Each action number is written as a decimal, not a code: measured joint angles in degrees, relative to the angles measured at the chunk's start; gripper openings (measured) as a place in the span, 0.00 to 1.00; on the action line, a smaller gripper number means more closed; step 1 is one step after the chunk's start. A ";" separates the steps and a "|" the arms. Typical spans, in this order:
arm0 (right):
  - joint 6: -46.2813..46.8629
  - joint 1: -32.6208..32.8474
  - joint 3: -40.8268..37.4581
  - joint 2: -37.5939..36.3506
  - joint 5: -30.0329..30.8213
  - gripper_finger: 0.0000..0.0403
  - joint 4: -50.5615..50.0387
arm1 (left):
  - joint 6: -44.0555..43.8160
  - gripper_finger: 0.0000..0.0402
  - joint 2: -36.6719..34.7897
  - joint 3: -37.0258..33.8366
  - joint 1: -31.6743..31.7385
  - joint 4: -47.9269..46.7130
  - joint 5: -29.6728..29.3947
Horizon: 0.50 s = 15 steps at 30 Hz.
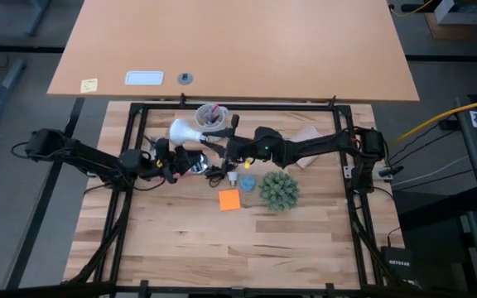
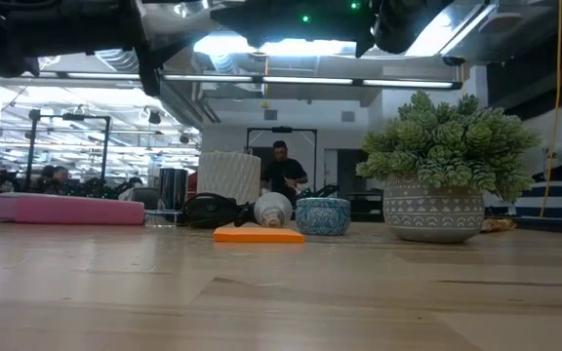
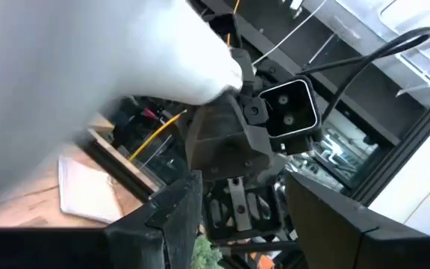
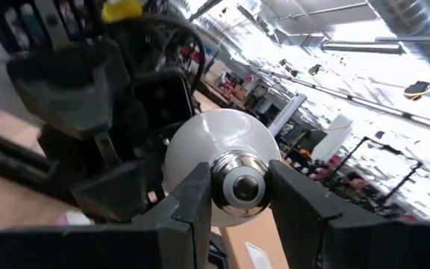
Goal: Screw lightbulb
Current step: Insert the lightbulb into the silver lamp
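The white frosted lightbulb (image 1: 185, 131) is held above the table, its dome toward the left arm and its silver base toward the right arm. My right gripper (image 4: 241, 187) is shut on it. The dome also fills the left wrist view as a white blur (image 3: 88, 67). My left gripper (image 1: 175, 163) faces the right one, fingers apart (image 3: 241, 202), with nothing showing between them. A shiny silver cup-like thing stands on the table, well below the left fingers; a black cord lies in a separate heap on the table. My right gripper pinches the bulb's silver screw base (image 4: 239, 185) between its two fingers, one finger on each side. It comes roughly level from the table's right side, in line with the bulb. The bulb is lifted clear of the table, its dome (image 4: 215, 142) pointing away toward the left arm.
Near the table's middle stand a potted plant (image 1: 278, 190) and a small blue bowl (image 1: 247, 180), beside an orange sticky note (image 1: 229, 199) and a small white rounded thing (image 2: 273, 208). A cup of pens (image 1: 212, 116) stands at the far edge. A person (image 2: 283, 171) is in the room beyond.
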 joint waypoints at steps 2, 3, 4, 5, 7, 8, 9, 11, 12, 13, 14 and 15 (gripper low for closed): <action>-2.05 0.04 0.00 0.00 0.88 0.29 -1.11 | 0.00 0.46 -0.07 0.00 -0.04 -1.06 0.10; -2.99 0.04 0.00 0.00 1.47 0.29 -1.87 | 0.00 0.46 -0.19 0.00 -0.04 -2.07 0.10; -3.86 0.06 0.00 0.00 2.09 0.29 -2.88 | 0.00 0.46 -0.23 0.00 -0.04 -2.80 0.09; -4.94 0.06 0.00 0.00 2.78 0.29 -3.81 | -0.02 0.46 -0.38 -0.02 -0.04 -3.81 0.08; -6.77 0.04 0.00 0.00 3.64 0.29 -5.78 | -0.43 0.46 -0.71 -0.41 -0.04 -5.04 0.08; -7.53 0.04 0.00 0.00 3.87 0.29 -6.40 | -1.32 0.46 -0.82 -0.69 -0.01 -5.26 0.04; -8.01 0.04 0.00 0.02 4.10 0.29 -6.81 | -2.57 0.46 -1.08 -0.86 0.00 -5.95 -0.11; -8.50 0.04 -0.02 0.02 4.35 0.29 -6.81 | -6.16 0.46 -1.16 -0.96 0.00 -6.97 -0.48; -9.21 0.04 -0.02 0.02 4.37 0.29 -6.78 | -8.51 0.46 -1.16 -0.96 0.00 -7.64 -0.64; -9.88 0.04 -0.02 0.02 4.41 0.29 -6.75 | -10.92 0.46 -1.16 -0.96 0.00 -8.46 -0.76; -10.74 0.04 -0.02 0.02 4.57 0.29 -6.74 | -13.41 0.46 -1.16 -0.96 -0.01 -9.70 -0.97; -11.30 0.04 -0.02 0.02 4.57 0.29 -6.76 | -15.81 0.46 -1.16 -0.96 -0.08 -11.22 -1.16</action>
